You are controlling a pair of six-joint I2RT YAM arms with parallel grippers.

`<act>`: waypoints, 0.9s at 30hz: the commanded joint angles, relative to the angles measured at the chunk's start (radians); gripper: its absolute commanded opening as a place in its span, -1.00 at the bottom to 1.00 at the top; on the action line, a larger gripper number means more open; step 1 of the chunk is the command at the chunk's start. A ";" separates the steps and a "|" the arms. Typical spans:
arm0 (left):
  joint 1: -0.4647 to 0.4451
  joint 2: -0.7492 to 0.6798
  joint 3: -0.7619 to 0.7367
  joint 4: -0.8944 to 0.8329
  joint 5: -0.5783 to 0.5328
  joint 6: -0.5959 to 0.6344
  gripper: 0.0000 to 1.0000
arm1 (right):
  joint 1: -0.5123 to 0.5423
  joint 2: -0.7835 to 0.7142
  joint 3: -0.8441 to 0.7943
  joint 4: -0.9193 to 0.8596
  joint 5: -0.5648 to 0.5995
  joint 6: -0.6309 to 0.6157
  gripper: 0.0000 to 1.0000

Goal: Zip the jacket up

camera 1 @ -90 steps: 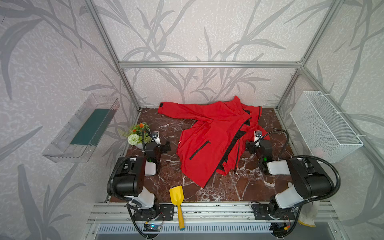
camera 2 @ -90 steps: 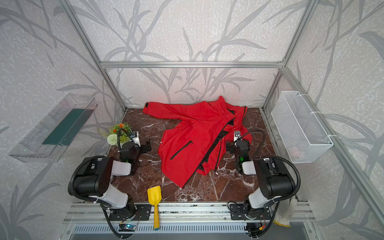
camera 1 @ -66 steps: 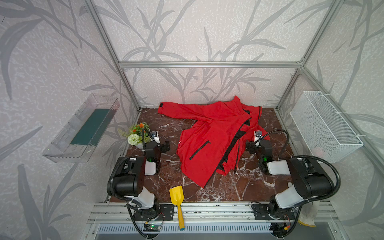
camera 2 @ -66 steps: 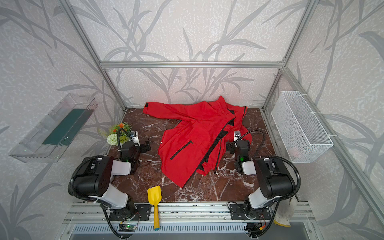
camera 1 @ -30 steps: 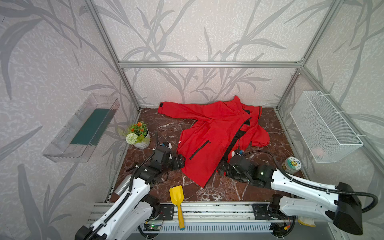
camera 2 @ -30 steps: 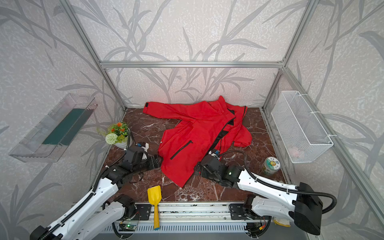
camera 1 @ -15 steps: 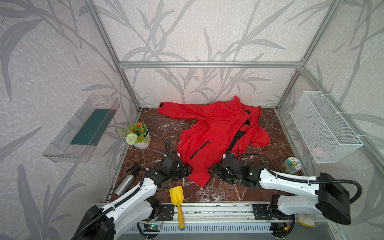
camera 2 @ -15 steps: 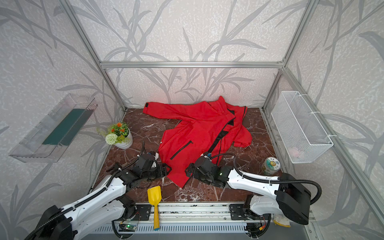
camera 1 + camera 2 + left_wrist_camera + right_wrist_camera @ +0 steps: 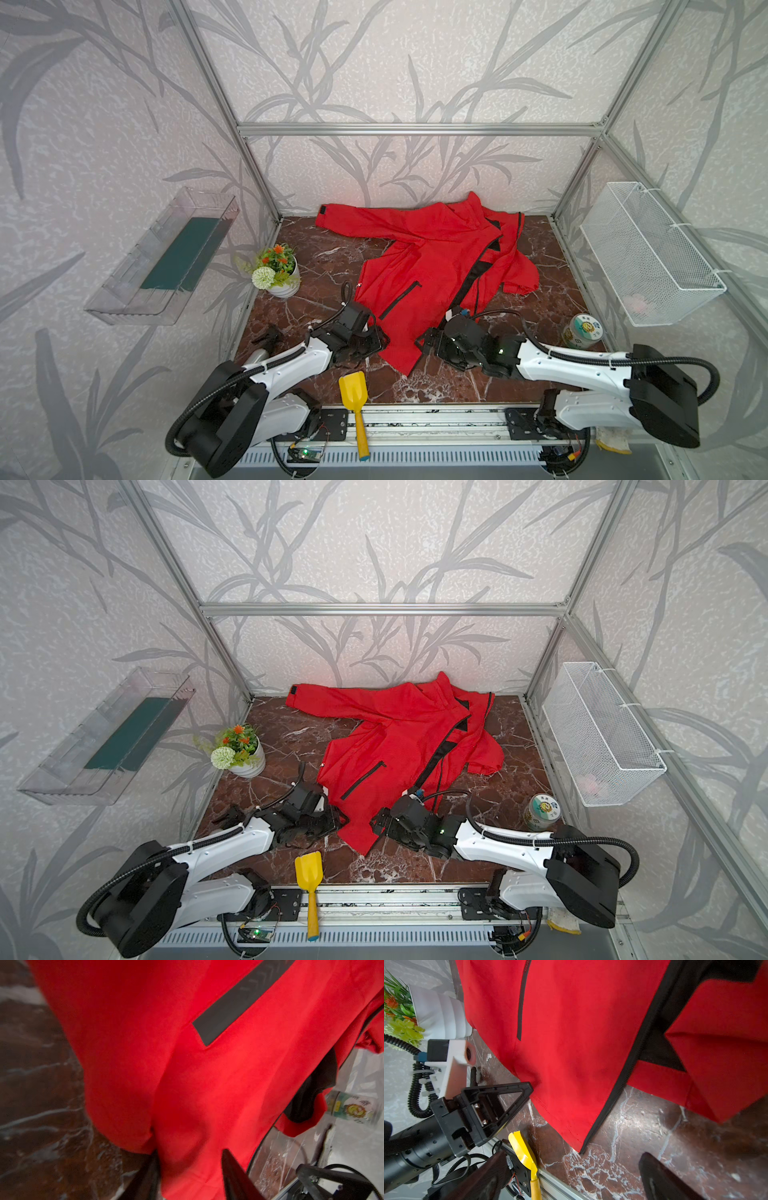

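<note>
The red jacket (image 9: 419, 270) lies unzipped on the brown surface (image 9: 324, 257). The left gripper (image 9: 190, 1152) is half open with the jacket's bottom edge between its fingers; I cannot tell if it grips. The right gripper (image 9: 573, 1155) is wide open beside the bottom corner, holding nothing.

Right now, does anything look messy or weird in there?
Yes. The jacket lies crooked and rumpled, its front unzipped so the black lining shows. The yellow scoop also sits oddly: its blade is on the marble table, but its handle sticks out over the front rail.
</note>
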 commanded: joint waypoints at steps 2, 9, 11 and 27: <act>-0.011 0.017 0.032 0.067 0.047 -0.052 -0.57 | 0.006 0.020 -0.035 0.081 -0.030 0.039 0.98; -0.012 -0.090 0.055 -0.016 0.020 -0.057 -1.00 | 0.018 0.047 -0.076 0.168 -0.034 0.073 0.98; -0.011 -0.115 0.050 -0.027 0.023 -0.069 -1.00 | 0.017 0.067 -0.089 0.224 -0.043 0.081 0.98; -0.013 -0.168 0.056 -0.049 0.070 -0.121 -1.00 | 0.028 0.164 -0.140 0.497 -0.046 0.089 0.98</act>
